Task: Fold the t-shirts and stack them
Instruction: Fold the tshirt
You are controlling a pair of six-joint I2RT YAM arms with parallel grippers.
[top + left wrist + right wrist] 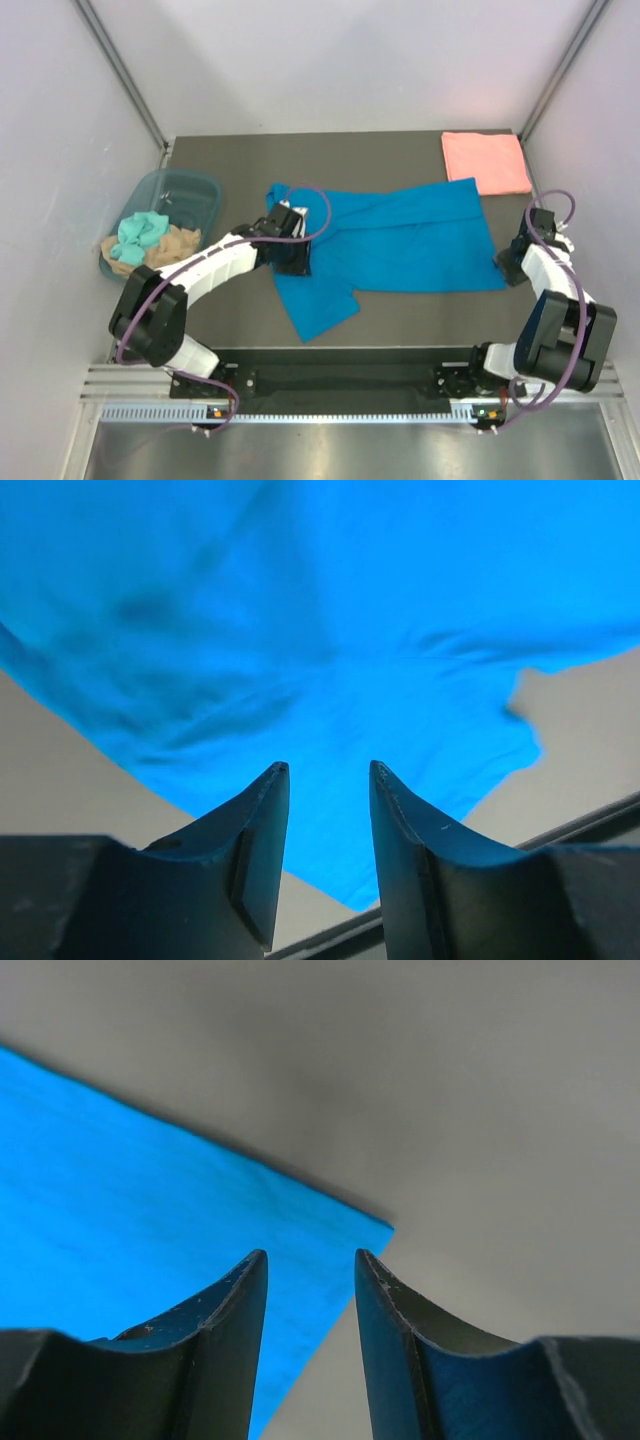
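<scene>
A bright blue t-shirt (400, 235) lies spread across the middle of the table, its left part folded toward the near edge. A salmon pink t-shirt (485, 162) rests folded at the back right corner. My left gripper (293, 255) hovers over the blue shirt's left part. In the left wrist view its jaws (328, 770) stand open, with blue cloth (330, 630) below them and nothing between. My right gripper (507, 262) is at the shirt's near right corner. In the right wrist view it (310, 1257) stands open above that corner (130, 1210), holding nothing.
A translucent blue-grey tub (195, 190) stands at the left edge with teal cloth (140, 232) and tan cloth (178, 243) bunched in it. White walls close in the table on three sides. A metal rail (340, 380) runs along the near edge.
</scene>
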